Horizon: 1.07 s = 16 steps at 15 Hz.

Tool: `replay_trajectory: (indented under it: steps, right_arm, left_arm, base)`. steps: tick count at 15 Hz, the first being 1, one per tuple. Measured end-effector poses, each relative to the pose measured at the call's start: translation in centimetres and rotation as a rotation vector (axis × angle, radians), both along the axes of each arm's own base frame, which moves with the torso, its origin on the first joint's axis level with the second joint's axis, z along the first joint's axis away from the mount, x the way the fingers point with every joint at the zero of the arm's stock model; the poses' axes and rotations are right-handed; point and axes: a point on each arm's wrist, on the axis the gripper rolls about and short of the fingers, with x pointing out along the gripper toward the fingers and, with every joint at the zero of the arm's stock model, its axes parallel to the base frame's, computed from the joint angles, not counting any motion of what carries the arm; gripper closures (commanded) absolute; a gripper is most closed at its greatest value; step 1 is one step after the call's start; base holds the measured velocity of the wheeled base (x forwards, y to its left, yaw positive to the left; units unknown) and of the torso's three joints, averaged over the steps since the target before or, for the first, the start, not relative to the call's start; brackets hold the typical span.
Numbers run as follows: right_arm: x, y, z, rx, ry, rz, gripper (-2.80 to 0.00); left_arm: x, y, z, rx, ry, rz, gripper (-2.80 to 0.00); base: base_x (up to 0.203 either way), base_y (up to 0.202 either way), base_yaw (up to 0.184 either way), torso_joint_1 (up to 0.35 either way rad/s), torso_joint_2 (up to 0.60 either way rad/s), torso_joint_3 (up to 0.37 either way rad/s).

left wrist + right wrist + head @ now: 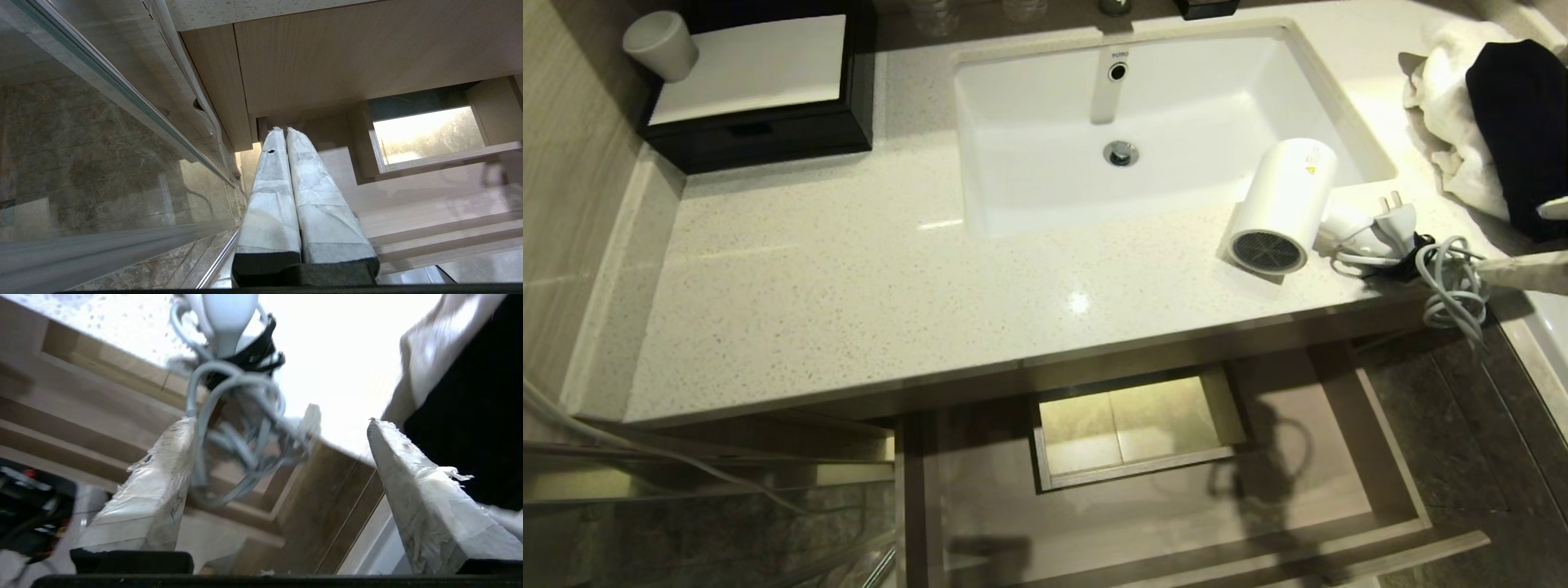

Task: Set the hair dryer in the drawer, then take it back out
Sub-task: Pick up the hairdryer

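The hair dryer (1282, 208) lies on the counter (849, 286) beside the sink (1176, 122), near towels (1462, 106). The right gripper (278, 428) is wide open near its cord (1450, 282); the left gripper (286, 132) is closed. The drawer (1176, 523) stands open.

Right gripper (278, 445) low at the right edge, fingers spread wide; left gripper (286, 132) parked, fingers pressed together

Hair dryer (1282, 206): smooth white plastic, grey mesh grille. Countertop (849, 278): glossy speckled stone. Drawer (1176, 523): matt wood-grain. Sink (1176, 163): glossy white.
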Motion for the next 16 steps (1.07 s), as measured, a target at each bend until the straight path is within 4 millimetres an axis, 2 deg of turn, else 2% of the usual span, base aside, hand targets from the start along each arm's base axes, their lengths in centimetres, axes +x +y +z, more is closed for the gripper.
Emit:
replay_trajectory:
  steps: [4, 6, 10, 16]
  right_arm:
    - [3.8, -0.6, -1.2, -0.04, 0.007, 0.247, -2.8]
    - [5.0, -0.6, -0.8, -0.018, 0.0, 0.316, -2.8]
    - [6.7, -0.8, -1.3, 0.004, 0.064, 0.333, -2.8]
    - [9.4, -1.1, -3.1, 0.023, 0.137, 0.337, -2.8]
  left_arm:
    - [0.0, 0.0, 0.0, 0.0, -0.001, 0.0, 0.0]
    - [0.0, 0.0, 0.0, 0.0, -0.001, 0.0, 0.0]
    - [0.0, 0.0, 0.0, 0.0, 0.0, -0.001, 0.0]
    - [0.0, 0.0, 0.0, 0.0, 0.0, 0.0, 0.0]
  base:
    - [0.0, 0.0, 0.0, 0.0, 0.0, 0.0]
    - [0.0, 0.0, 0.0, 0.0, 0.0, 0.0]
    - [0.0, 0.0, 0.0, 0.0, 0.0, 0.0]
    - [0.0, 0.0, 0.0, 0.0, 0.0, 0.0]
